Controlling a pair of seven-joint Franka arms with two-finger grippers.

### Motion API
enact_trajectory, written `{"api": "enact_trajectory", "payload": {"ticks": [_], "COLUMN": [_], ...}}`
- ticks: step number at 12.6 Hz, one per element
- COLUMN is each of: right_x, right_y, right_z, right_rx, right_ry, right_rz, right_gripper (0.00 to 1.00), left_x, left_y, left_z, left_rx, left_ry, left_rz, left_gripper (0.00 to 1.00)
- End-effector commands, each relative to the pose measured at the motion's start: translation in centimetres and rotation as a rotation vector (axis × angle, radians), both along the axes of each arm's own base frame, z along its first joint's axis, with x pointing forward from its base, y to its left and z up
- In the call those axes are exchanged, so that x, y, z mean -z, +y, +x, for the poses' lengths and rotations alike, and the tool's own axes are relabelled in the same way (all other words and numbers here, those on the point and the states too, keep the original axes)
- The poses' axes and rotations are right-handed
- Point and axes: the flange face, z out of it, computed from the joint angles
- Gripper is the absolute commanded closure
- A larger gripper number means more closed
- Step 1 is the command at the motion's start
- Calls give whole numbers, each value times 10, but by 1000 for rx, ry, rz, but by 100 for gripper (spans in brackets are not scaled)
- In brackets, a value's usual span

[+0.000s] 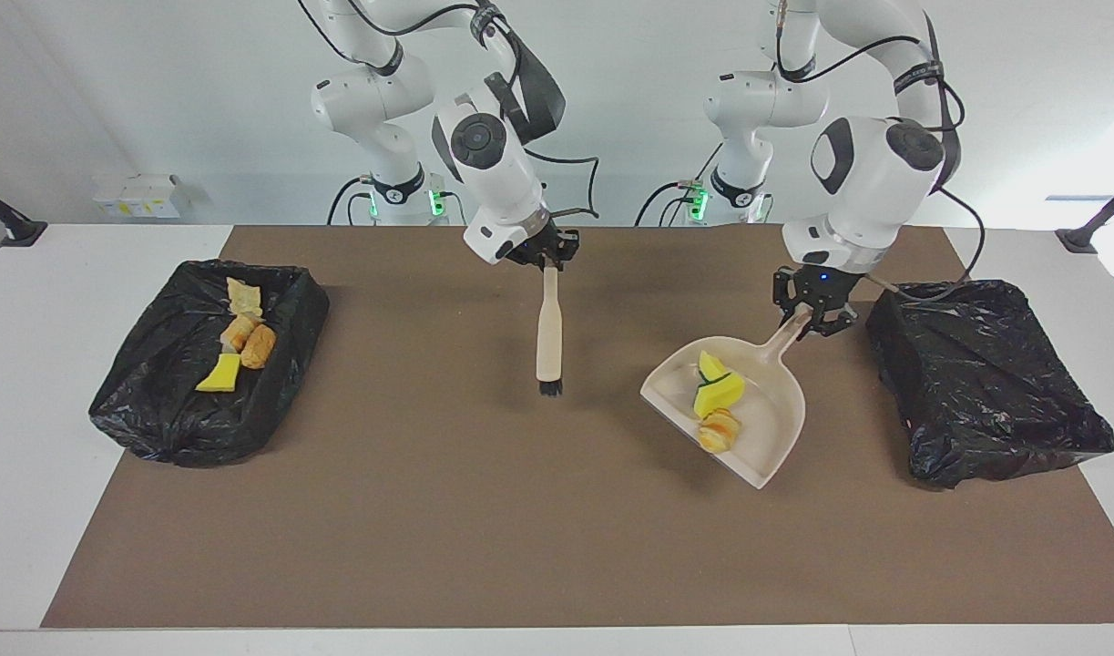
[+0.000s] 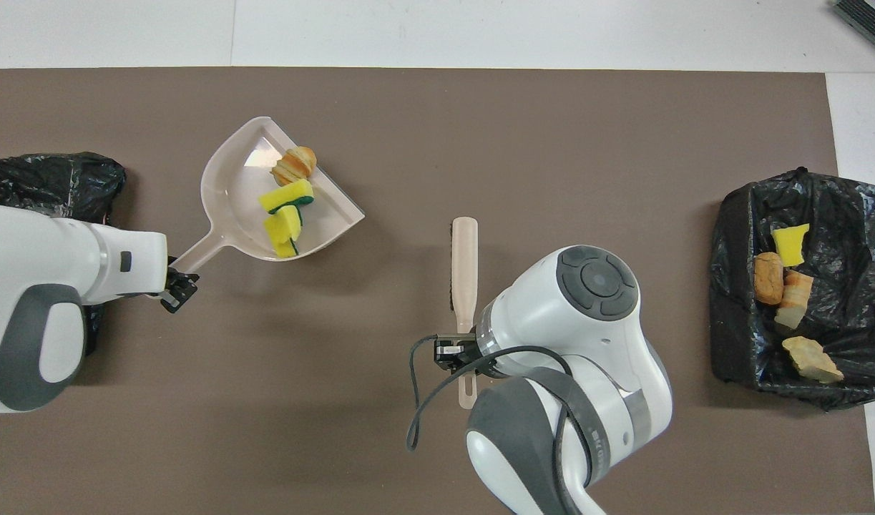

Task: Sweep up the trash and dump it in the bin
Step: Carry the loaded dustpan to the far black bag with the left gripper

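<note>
Trash, yellow sponge chunks and a brown bread lump [image 1: 716, 405], may slide off the tilted beige plastic dustpan [image 1: 764, 428] clamped by the left hand [image 1: 812, 314]; right hand [image 1: 546, 258] clamps the beige wooden brush [image 1: 548, 333].

Bare mat [image 1: 484, 510] open mid-table; lined bins [image 1: 985, 378] [image 1: 206, 364] block both ends; raised dustpan [image 1: 775, 428], brush [image 1: 549, 337] between.

A white table [image 1: 28, 383] carries a brown mat [image 1: 484, 510] that covers most of its top. Two black bag-lined bins rest on it, one at each end: the bin at the right arm's end [image 1: 169, 410] straddles the mat's edge, and the bin at the left arm's end [image 1: 985, 383] does likewise.
</note>
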Motion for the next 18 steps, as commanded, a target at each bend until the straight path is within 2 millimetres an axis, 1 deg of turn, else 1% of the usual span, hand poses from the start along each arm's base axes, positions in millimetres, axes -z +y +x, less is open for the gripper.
{"api": "enact_trajectory", "payload": {"ticks": [1, 2, 4, 6, 7, 8, 9, 10, 11, 12, 13, 15, 16, 17, 18], "right_x": [0, 7, 22, 28, 34, 44, 58, 70, 82, 91, 98, 99, 101, 98, 98], "right_y": [0, 11, 34, 52, 63, 71, 84, 93, 93, 95, 93, 96, 97, 100, 101], "right_z": [-30, -48, -77, -103, -118, -133, -152, -168, -180, -196, -202, -203, -202, -199, -196], "right_rx": [-59, -101, -123, -130, -129, -93, -80, -69, -64, -82, -75, -72, -70, -71, -72], "right_ry": [-24, -23, -18, -9, -14, -33, -49, -65, -69, -68, -71, -74, -70, -71, -65], "right_rz": [-51, -80, -135, -161, -168, -170, -172, -171, -176, -186, -191, -189, -192, -188, -192], "right_gripper": [100, 100, 100, 100, 100, 100, 100, 100, 100, 100, 100, 100, 100, 100, 100], "left_x": [-42, -43, -53, -61, -69, -75, -76, -79, -80, -85, -90, -101, -99, -97, -99], "left_y": [63, 91, 142, 200, 228, 255, 288, 314, 333, 355, 376, 393, 391, 378, 360], "left_z": [12, 17, 22, 19, 15, 9, -3, -12, -15, -18, -18, -17, -12, -3, 10], "left_rx": [-115, -157, -240, -318, -320, -325, -355, -325, -276, -254, -232, -62, -5, 44, 128], "left_ry": [23, 49, 76, 91, 91, 94, 111, 117, 127, 139, 152, 182, 212, 236, 266], "left_rz": [-19, -23, -41, -58, -58, -51, -49, -11, 58, 141, 192, 357, 411, 466, 567], "left_gripper": [100, 100, 100, 100, 100, 100, 100, 100, 100, 100, 100, 100, 100, 100, 100]}}
